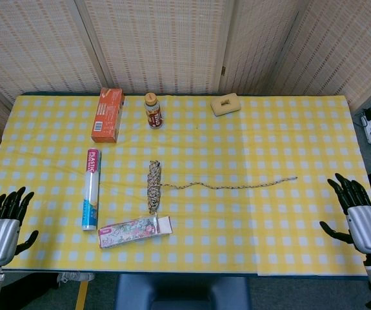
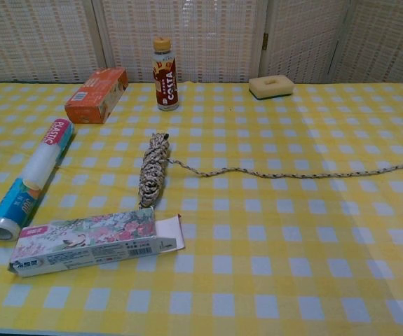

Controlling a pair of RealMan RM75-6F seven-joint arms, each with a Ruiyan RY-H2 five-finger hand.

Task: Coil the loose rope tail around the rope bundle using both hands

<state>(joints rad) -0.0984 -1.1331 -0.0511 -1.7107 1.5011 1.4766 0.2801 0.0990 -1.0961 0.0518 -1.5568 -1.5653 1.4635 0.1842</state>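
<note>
Rope bundle [image 1: 153, 186] mid-table, tail [image 1: 237, 186] running toward right hand [image 1: 359, 213] — nearer. Left hand [image 1: 4, 223] far. Both spread, holding nothing.

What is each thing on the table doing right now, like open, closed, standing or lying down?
rope bundle: lying coiled, untouched
rope tail: stretched loose, not wrapped
bottle: upright, capped
flowered box: lying flat, end flap open
plastic wrap roll: lying on its side
orange box: lying down
left hand: open, holding nothing
right hand: open, holding nothing
</note>
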